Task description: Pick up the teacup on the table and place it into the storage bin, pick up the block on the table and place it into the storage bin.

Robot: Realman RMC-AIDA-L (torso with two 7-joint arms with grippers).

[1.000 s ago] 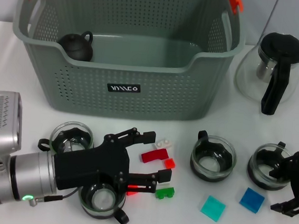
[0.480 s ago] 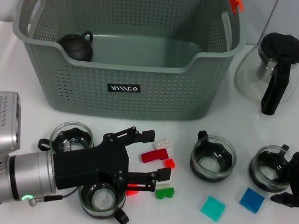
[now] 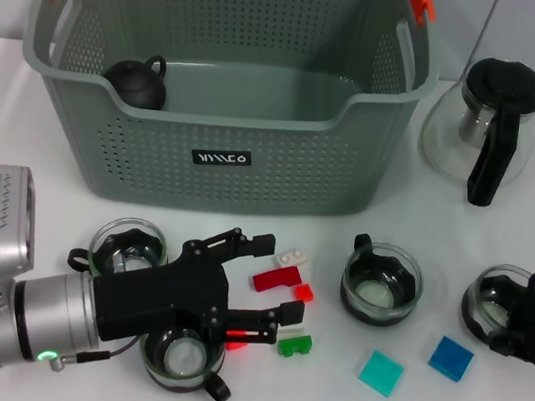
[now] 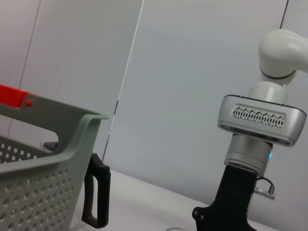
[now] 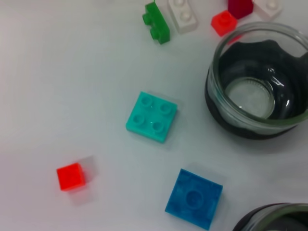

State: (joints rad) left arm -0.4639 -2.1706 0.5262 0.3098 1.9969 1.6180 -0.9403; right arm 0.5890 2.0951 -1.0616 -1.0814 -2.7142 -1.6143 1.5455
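Observation:
The storage bin [image 3: 224,158] stands at the back with a black teapot [image 3: 139,82] inside. Several glass teacups in black holders sit on the table: one [image 3: 128,247] beside my left gripper, one [image 3: 176,358] under it, one [image 3: 381,283] in the middle. My left gripper [image 3: 283,283] is open, its fingers well above a dark red block [image 3: 274,279]. At the far right my right gripper [image 3: 532,326] is shut on the rightmost teacup [image 3: 497,300], whose rim [image 5: 274,219] shows at the edge of the right wrist view.
A glass carafe [image 3: 488,127] with a black handle stands right of the bin. Loose blocks lie about: white [image 3: 291,257], small red [image 3: 304,292], green [image 3: 295,345], teal [image 3: 381,373], blue [image 3: 450,356]. The left wrist view shows the bin wall [image 4: 43,183] and the right arm [image 4: 255,144].
My right gripper closed in on the rightmost teacup and rose slightly, and the cup slid right. The left arm has hardly moved.

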